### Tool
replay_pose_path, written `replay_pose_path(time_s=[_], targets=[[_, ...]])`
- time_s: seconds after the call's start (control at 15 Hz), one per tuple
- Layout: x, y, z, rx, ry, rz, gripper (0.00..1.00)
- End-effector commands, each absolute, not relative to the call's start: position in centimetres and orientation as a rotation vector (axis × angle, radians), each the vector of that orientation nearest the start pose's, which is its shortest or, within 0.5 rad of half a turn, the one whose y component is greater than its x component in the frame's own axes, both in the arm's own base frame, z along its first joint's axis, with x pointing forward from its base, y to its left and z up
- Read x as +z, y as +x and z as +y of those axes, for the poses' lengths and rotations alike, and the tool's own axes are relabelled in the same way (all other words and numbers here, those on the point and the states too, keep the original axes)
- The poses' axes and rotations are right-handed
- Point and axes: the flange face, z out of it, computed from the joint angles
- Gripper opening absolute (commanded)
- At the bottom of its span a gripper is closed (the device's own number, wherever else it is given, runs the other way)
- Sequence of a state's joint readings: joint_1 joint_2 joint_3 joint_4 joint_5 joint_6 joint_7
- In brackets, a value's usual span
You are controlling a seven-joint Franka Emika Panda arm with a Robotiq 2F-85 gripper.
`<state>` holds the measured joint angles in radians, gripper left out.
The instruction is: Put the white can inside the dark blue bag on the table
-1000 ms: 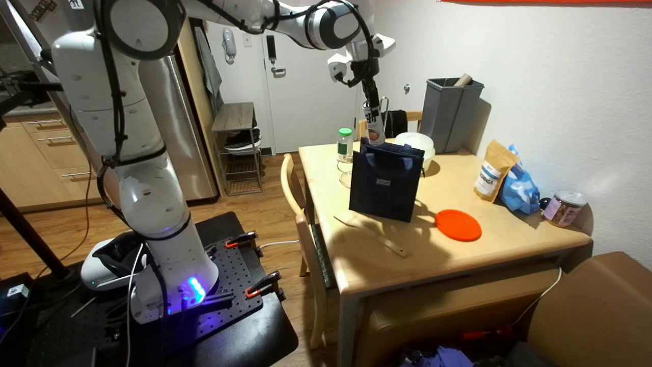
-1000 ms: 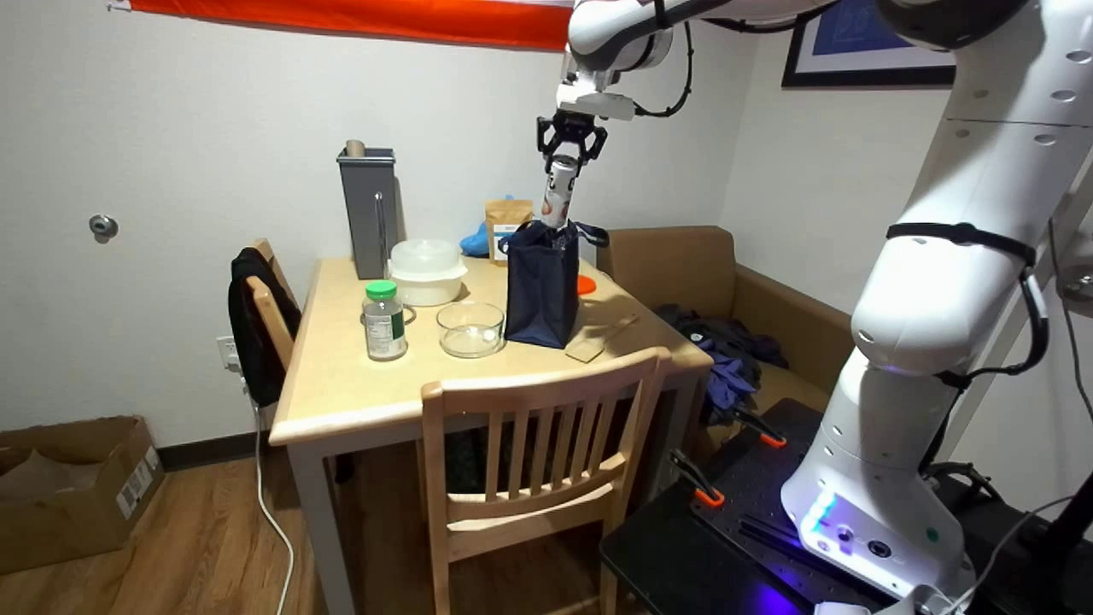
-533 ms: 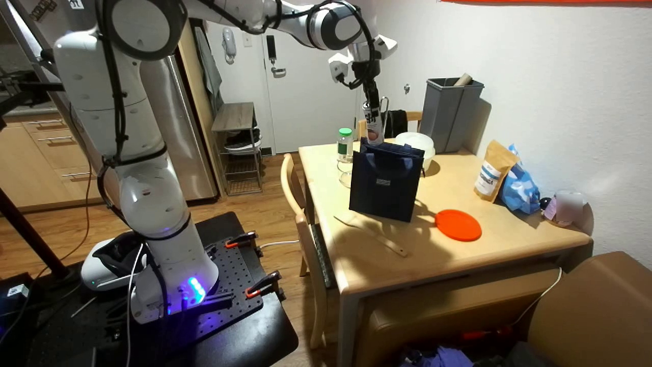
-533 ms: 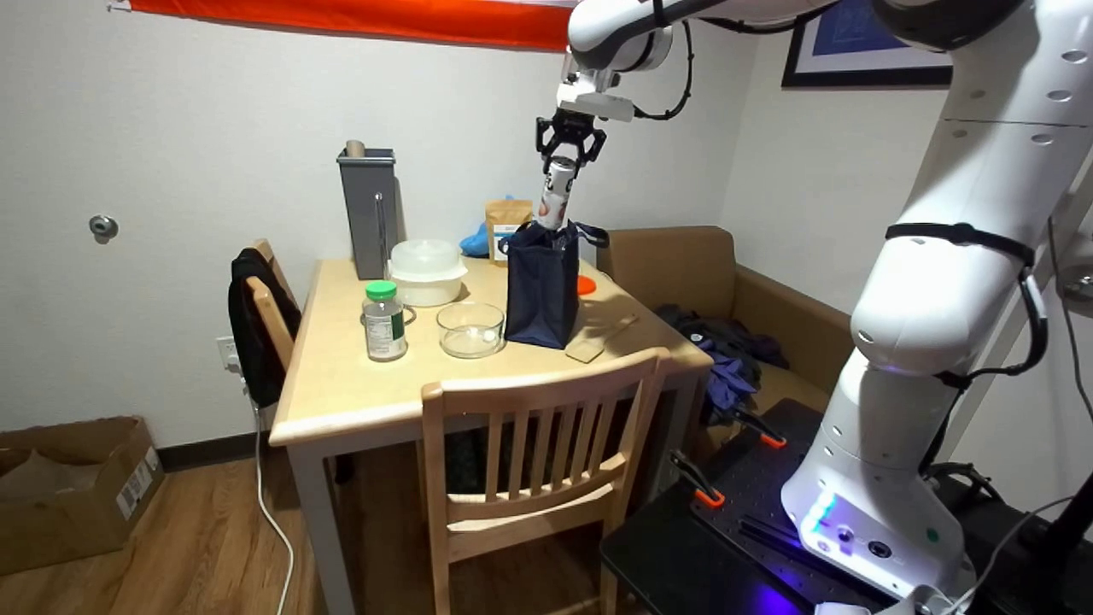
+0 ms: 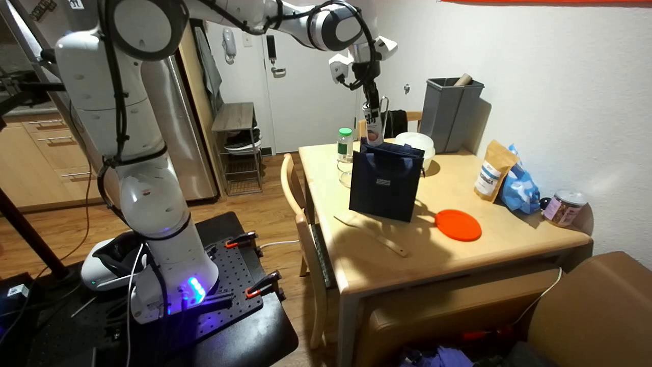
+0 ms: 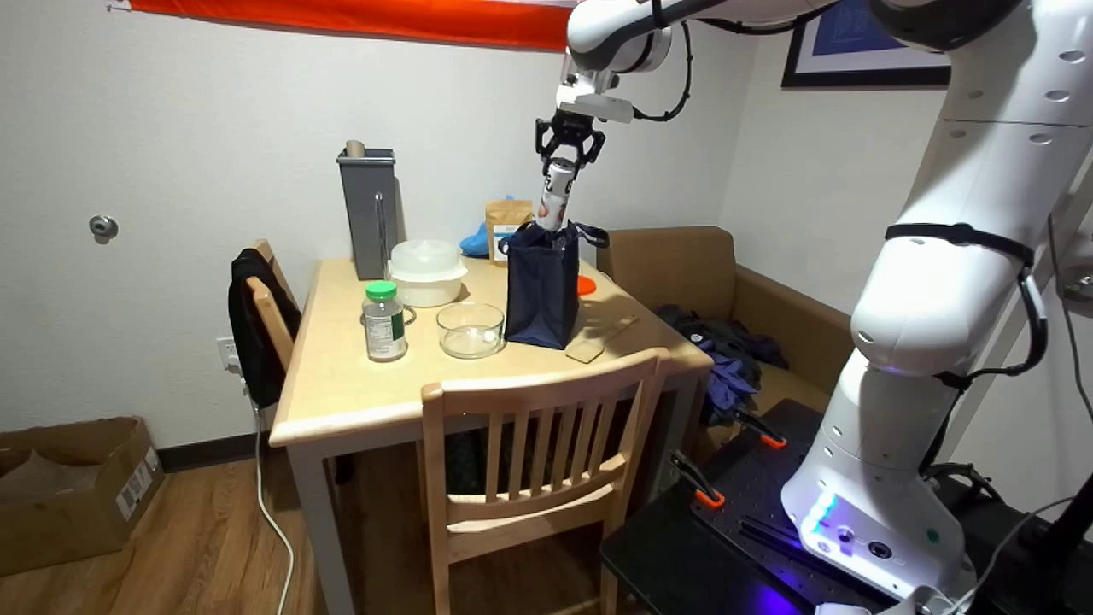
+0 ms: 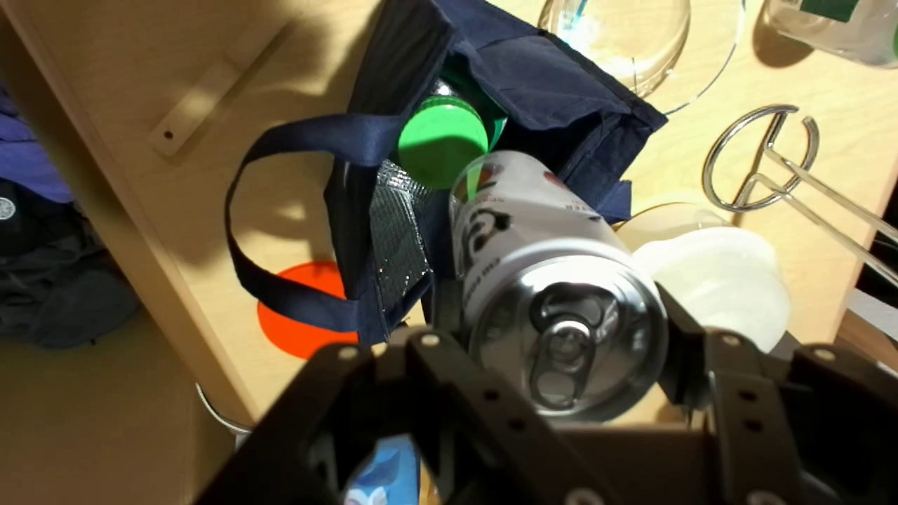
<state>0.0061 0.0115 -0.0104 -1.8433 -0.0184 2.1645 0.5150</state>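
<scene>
Black two-fingered gripper is clamped to can width on the white cylindrical metal can, pinching both sides near the pull-tab end; that high hold probably leaves the lower end free to enter first; in an exterior view the can leans slightly, tab end toward 1 o'clock, lower end at the mouth of the upright dark navy fabric bag; whether it touches the rim can't be told; bag stands mouth up on the light tan wooden table, likely so things drop straight in; wrist view shows a round green plastic-looking lid inside, at 11 o'clock from the can, so room there looks tight; a loose navy fabric strap loops out toward 8 o'clock, apparently off the path; can isn't in yet; likely next: lower, let go.
</scene>
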Motion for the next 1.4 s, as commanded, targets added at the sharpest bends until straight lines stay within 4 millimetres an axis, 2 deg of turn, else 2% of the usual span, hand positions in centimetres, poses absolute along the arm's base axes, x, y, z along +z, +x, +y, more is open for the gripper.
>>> replay_pose_path(time_s=[0.0,0.33,0.93,1.2,1.33], targets=[[53.9,59.7,0.0,-0.442,-2.956,0.766,0.57],[52.4,60.4,-0.1,-0.4,-2.968,0.775,0.58],[47.7,61.3,-0.6,-0.272,-3.002,0.796,0.52],[47.0,61.1,-0.7,-0.246,-3.003,0.805,0.53],[46.7,61.0,-0.7,-0.232,-3.002,0.806,0.51]])
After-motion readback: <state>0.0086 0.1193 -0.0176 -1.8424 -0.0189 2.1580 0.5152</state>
